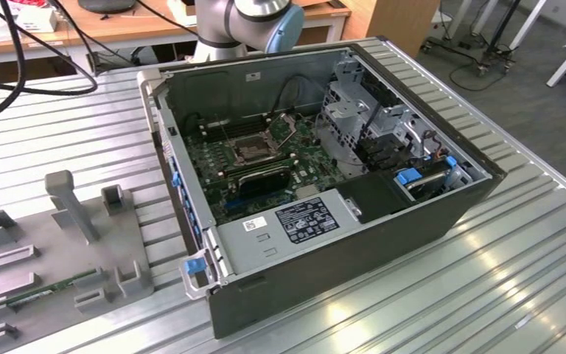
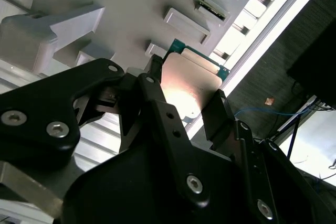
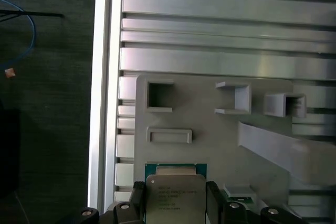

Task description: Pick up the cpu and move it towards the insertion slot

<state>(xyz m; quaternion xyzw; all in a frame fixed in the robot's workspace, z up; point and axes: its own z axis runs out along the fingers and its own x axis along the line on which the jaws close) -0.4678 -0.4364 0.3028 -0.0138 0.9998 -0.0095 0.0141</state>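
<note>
In both wrist views the cpu (image 3: 175, 195) (image 2: 188, 80), a flat square chip with a pale metal top and a green rim, sits between the two black fingers of my gripper (image 3: 176, 199) (image 2: 186, 92). The fingers press on its two opposite edges, over the grey plastic tray (image 3: 210, 145) near the tray's edge. In the exterior view the insertion slot (image 1: 247, 150), a metal-framed socket with a dark centre, lies on the green board inside the open computer case, far toward the exterior view's right of the tray (image 1: 37, 258).
The tray carries upright posts (image 1: 67, 203) and rectangular recesses, with a thin green memory stick (image 1: 52, 287) in one. The case walls (image 1: 180, 184) rise around the board. The arm's base (image 1: 233, 26) stands behind the case. The ribbed metal table ends at an edge (image 3: 102, 103) beside the tray.
</note>
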